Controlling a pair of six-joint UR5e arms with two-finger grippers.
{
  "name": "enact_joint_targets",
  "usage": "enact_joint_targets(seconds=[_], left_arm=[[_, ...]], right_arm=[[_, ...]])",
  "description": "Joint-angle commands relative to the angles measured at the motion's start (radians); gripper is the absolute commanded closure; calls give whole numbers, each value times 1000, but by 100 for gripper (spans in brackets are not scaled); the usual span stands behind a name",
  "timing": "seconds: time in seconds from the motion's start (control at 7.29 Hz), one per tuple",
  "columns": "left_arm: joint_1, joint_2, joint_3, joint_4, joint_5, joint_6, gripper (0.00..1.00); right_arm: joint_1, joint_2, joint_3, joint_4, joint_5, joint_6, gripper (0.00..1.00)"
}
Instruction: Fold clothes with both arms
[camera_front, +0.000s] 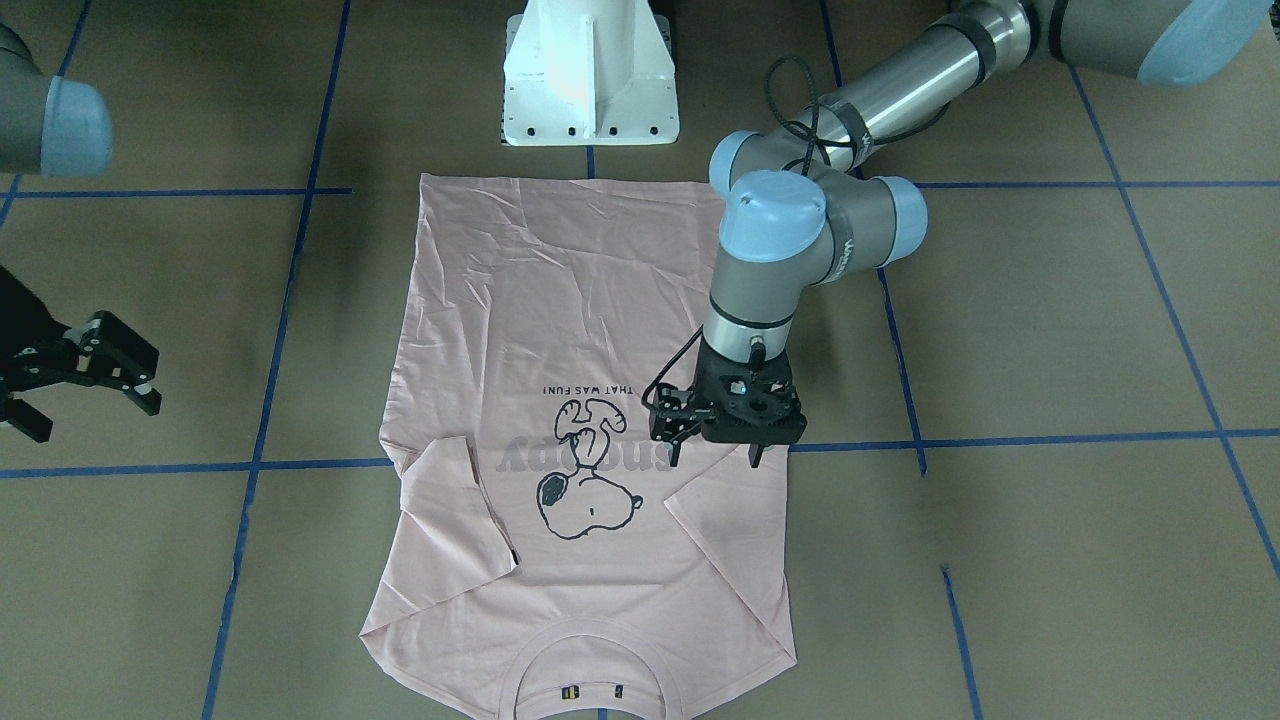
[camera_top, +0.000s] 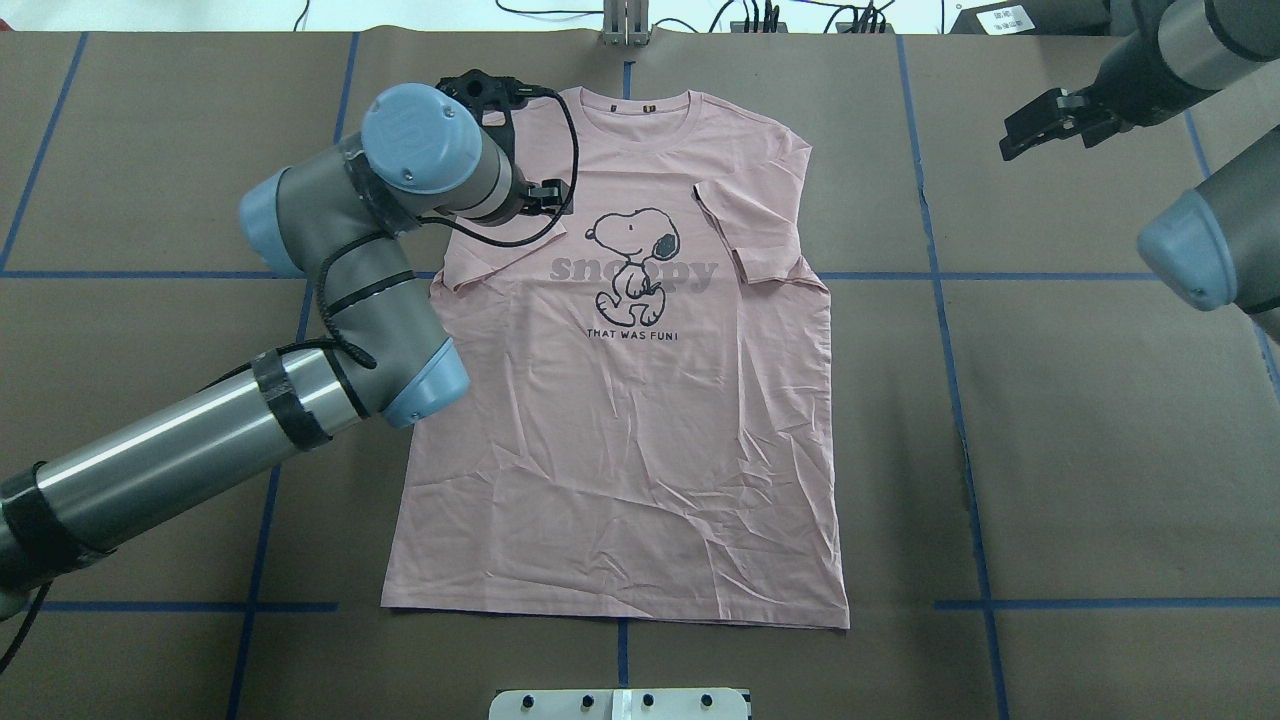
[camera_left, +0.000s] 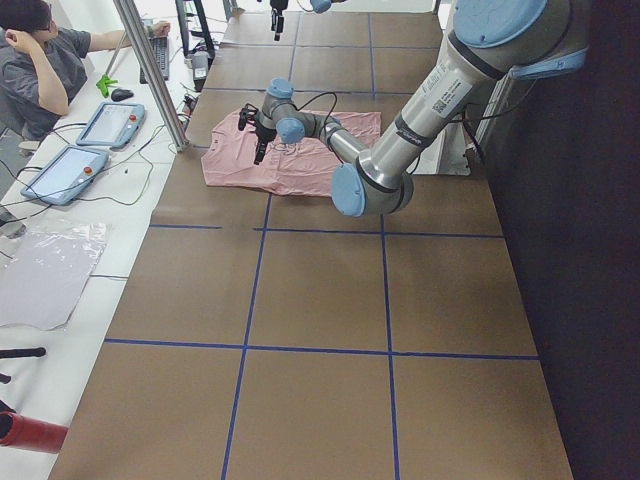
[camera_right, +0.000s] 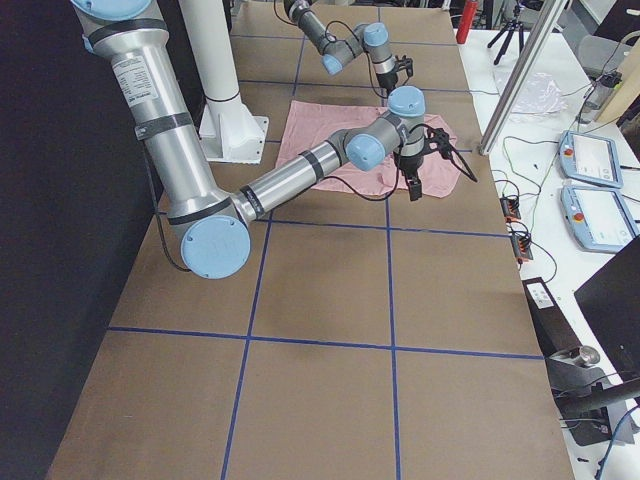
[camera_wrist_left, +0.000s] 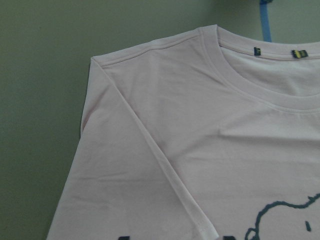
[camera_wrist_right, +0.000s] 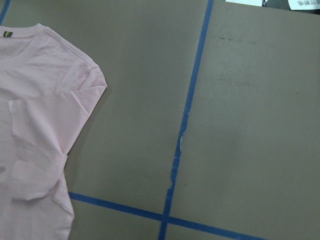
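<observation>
Pink T-shirt (camera_top: 620, 450) flat | left pincer (camera_front: 715, 462) over folded sleeve (camera_front: 730, 540) | right pincer (camera_front: 90, 415) apart

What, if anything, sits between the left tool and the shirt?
Nothing visible does. The left tool hangs open over the shirt, by its folded-in sleeve; no other object lies on the cloth there.

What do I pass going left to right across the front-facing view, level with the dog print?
First the right tool, then the folded-in sleeve, the dog print, the left tool.
</observation>
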Motion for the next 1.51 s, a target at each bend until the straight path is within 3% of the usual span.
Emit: enact_joint_targets(seconds=[0.0, 0.14, 0.41, 0.82, 0.96, 1.1, 1.37], left_arm=[[6, 182, -273, 1, -37, 5, 0], [44, 275, -390, -7, -35, -12, 0], [177, 364, -533, -8, -21, -111, 0], [410, 561, -691, -8, 96, -307, 0], [476, 594, -690, -8, 173, -355, 8], [503, 633, -679, -8, 180, -403, 26], [509, 671, -659, -8, 181, -406, 38]], right_arm=[[-150, -72, 198, -5, -56, 299, 0], [-280, -133, 308, -7, -176, 432, 0], [-531, -230, 445, -10, -373, 635, 0], [-923, -344, 547, -12, -716, 887, 0], [-992, -350, 548, -12, -769, 938, 0], [-1023, -350, 548, -10, -812, 950, 0], [-1024, -349, 547, -10, -814, 951, 0]])
